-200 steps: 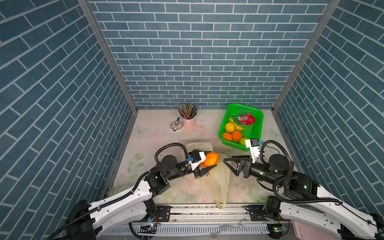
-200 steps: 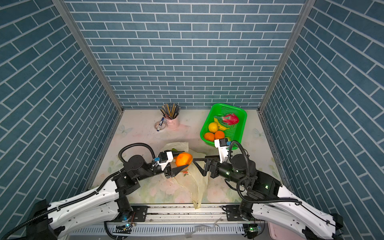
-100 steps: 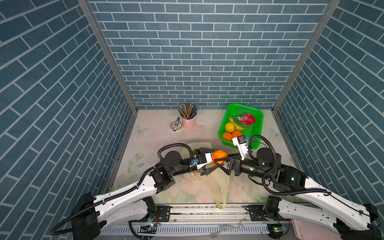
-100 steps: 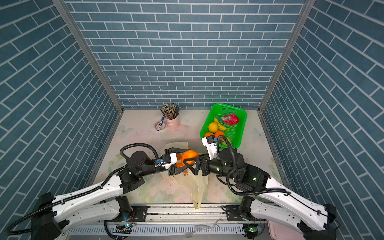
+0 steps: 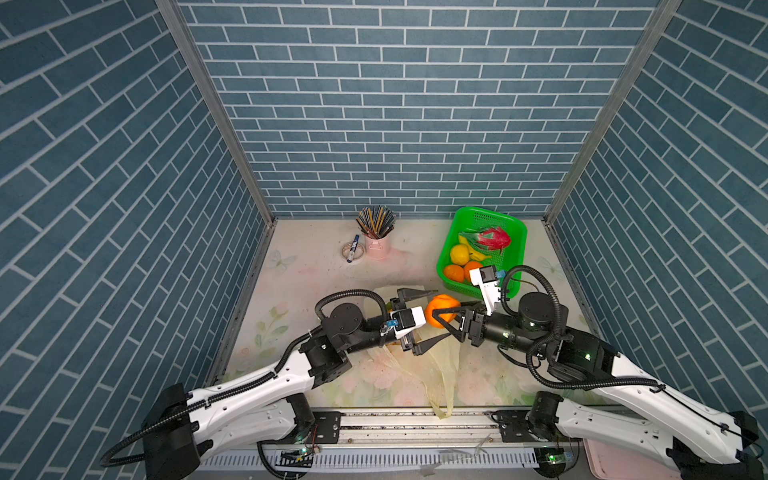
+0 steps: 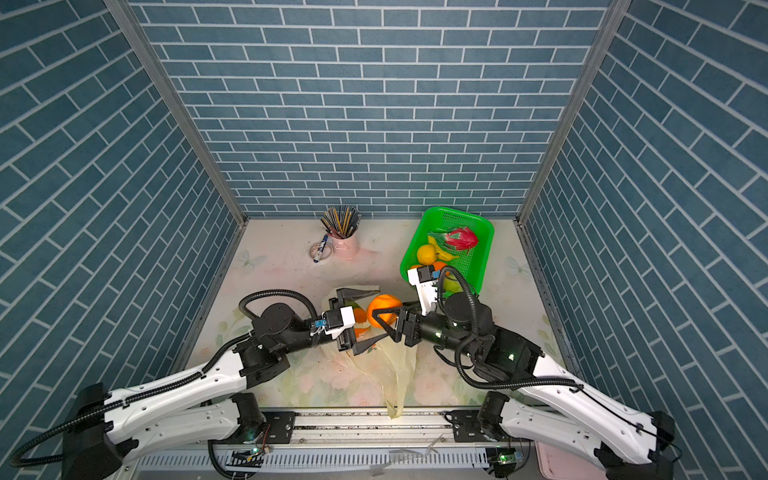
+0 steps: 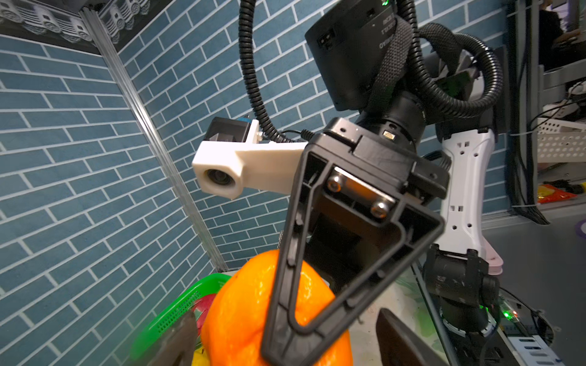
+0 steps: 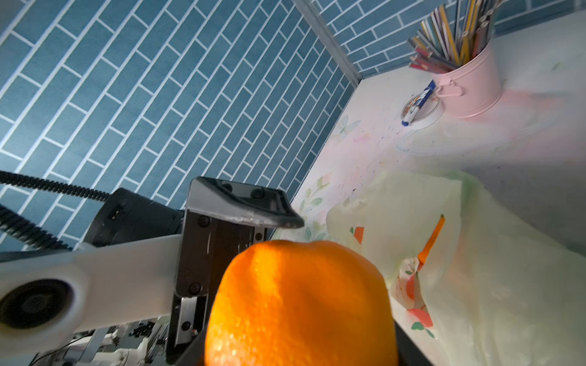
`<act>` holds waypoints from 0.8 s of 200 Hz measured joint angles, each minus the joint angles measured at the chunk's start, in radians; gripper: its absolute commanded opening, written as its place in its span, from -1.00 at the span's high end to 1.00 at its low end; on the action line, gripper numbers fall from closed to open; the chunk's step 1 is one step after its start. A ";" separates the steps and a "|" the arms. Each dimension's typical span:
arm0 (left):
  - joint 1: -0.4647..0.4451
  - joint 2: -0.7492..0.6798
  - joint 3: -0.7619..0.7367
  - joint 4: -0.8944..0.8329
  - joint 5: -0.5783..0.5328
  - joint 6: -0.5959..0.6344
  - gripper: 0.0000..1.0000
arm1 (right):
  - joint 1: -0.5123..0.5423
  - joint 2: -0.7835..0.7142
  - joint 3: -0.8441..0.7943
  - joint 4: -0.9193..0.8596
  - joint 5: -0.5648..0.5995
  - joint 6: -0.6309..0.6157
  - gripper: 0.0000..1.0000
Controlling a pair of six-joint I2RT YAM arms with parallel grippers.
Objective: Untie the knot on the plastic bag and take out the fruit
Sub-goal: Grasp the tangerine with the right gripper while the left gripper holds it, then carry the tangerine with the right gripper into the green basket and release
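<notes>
Toy orange (image 5: 444,302) looks light, rigid & slick, so R gripper (image 5: 438,316) pinching across its middle seems right; L gripper (image 6: 377,313) jaws spread wide.

Walls: blue-grey panels printed with white-jointed brick (image 5: 395,104), on three sides.
Corners: bare grey metal strips (image 5: 216,112) at both back joins.
Floor: pale tabletop with faint pink floral print (image 5: 291,266), dark-flecked.
Front edge: silver metal rail (image 5: 415,419).
Light: even, shadows soft.
</notes>
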 measured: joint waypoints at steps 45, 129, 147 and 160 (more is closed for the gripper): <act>-0.004 -0.092 0.000 -0.049 -0.139 -0.068 -0.77 | -0.121 0.014 0.145 -0.082 0.068 -0.080 -0.16; -0.005 -0.189 0.124 -0.443 -0.372 -0.227 -0.77 | -0.526 0.277 0.419 -0.278 0.033 -0.262 -0.11; -0.005 -0.209 0.127 -0.489 -0.389 -0.249 -0.77 | -0.595 0.358 0.459 -0.310 0.016 -0.305 -0.09; -0.005 -0.216 0.127 -0.516 -0.388 -0.260 -0.77 | -0.639 0.415 0.480 -0.333 0.009 -0.336 -0.07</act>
